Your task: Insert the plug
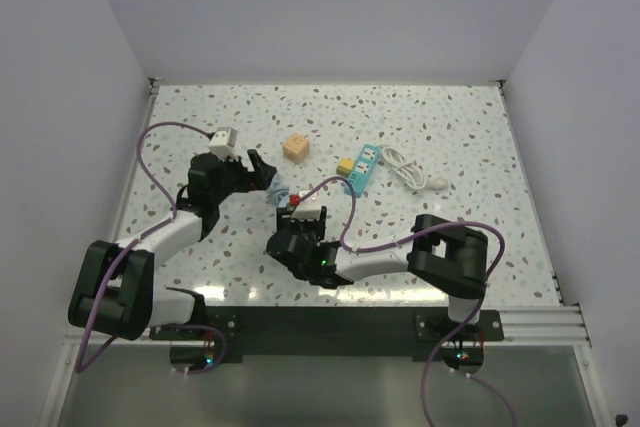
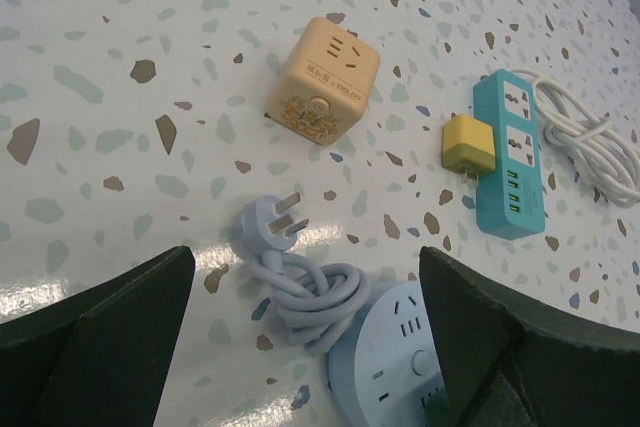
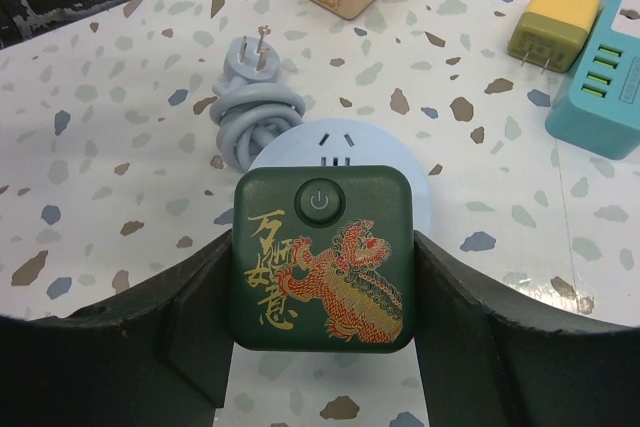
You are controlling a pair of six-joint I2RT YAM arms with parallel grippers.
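plug [image 3: 323,277] clamped between right tool [image 3: 322,239] fingers (round blue socket [image 3: 345,147] behind) | left tool [image 2: 305,272] released

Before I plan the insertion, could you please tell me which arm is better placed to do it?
Probably the right arm: the right tool holds the dark green plug beside the round blue socket, while the left tool hangs open and empty.

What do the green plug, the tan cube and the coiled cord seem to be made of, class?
The green plug: likely hard plastic, satin shell, rounded corners, printed dragon. The tan cube: seemingly matte plastic, moulded socket slots. The coiled cord: probably rubbery or vinyl sheath; it bends in soft loops.
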